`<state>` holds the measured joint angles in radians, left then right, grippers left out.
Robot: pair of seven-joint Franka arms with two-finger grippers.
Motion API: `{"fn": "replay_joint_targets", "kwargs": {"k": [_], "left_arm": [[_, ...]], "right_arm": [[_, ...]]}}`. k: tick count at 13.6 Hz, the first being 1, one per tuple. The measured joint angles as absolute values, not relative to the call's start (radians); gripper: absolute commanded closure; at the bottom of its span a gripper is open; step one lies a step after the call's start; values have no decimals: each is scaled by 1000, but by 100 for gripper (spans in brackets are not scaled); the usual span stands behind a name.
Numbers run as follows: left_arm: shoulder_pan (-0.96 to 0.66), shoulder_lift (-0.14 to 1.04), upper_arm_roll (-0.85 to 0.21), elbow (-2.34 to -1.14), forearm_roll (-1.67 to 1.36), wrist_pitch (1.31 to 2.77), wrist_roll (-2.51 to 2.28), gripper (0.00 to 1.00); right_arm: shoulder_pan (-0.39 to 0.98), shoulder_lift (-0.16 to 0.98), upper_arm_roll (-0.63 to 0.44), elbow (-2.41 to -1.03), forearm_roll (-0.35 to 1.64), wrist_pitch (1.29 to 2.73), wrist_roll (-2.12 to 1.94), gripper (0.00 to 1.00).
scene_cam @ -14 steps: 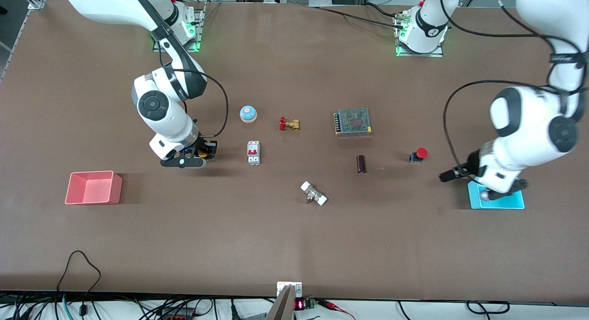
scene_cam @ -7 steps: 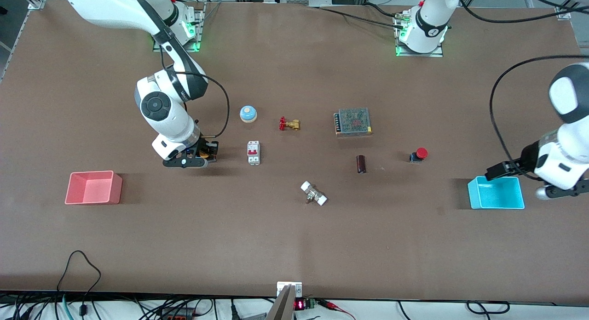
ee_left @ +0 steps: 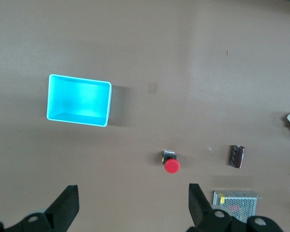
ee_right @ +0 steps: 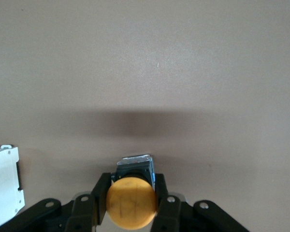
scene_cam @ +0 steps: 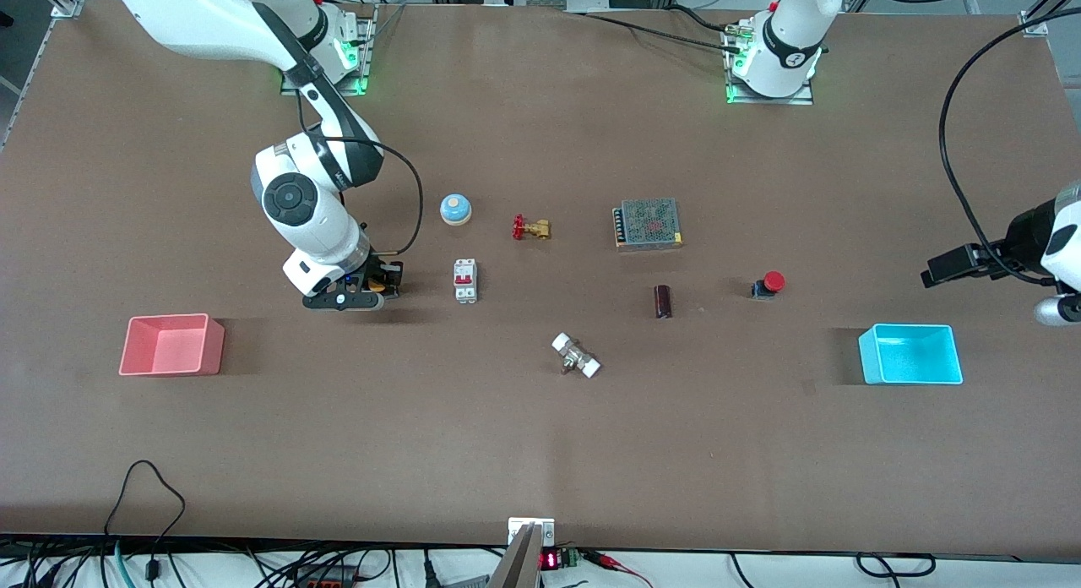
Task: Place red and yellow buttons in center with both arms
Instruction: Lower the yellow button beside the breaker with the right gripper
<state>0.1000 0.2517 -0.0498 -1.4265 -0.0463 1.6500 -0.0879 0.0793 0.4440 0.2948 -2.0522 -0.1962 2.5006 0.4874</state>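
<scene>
My right gripper [scene_cam: 370, 285] is shut on the yellow button [ee_right: 131, 203]. It grips the button's yellow cap between its fingers [ee_right: 99, 193], low over the table beside the white breaker [scene_cam: 464, 280]. The red button [scene_cam: 768, 284] stands free on the table between a dark cylinder [scene_cam: 663, 302] and the cyan bin [scene_cam: 910, 379]. It also shows in the left wrist view [ee_left: 171, 165]. My left gripper [ee_left: 132, 193] is open wide and empty, high above the table's left-arm end. The left arm's wrist [scene_cam: 1060, 242] shows at the front view's edge. The bare tabletop centre [scene_cam: 540, 301] holds neither button.
A blue dome bell [scene_cam: 455, 209], a red-handled brass valve [scene_cam: 530, 228] and a metal power supply [scene_cam: 648, 224] lie farther from the front camera. A white fitting [scene_cam: 576, 356] lies nearer. A pink bin [scene_cam: 169, 364] sits toward the right arm's end.
The left arm has swung up and away from over the cyan bin toward the table's end. The right gripper has sunk slightly beside the breaker with the yellow button.
</scene>
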Motion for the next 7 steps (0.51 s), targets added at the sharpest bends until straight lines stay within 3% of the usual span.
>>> {"fn": "replay_joint_targets", "kwargs": {"k": [7], "left_arm": [[99, 251, -47, -1433, -46, 1667, -88, 0]], "right_arm": [[79, 447, 295, -2052, -197, 2503, 490, 47]]}}
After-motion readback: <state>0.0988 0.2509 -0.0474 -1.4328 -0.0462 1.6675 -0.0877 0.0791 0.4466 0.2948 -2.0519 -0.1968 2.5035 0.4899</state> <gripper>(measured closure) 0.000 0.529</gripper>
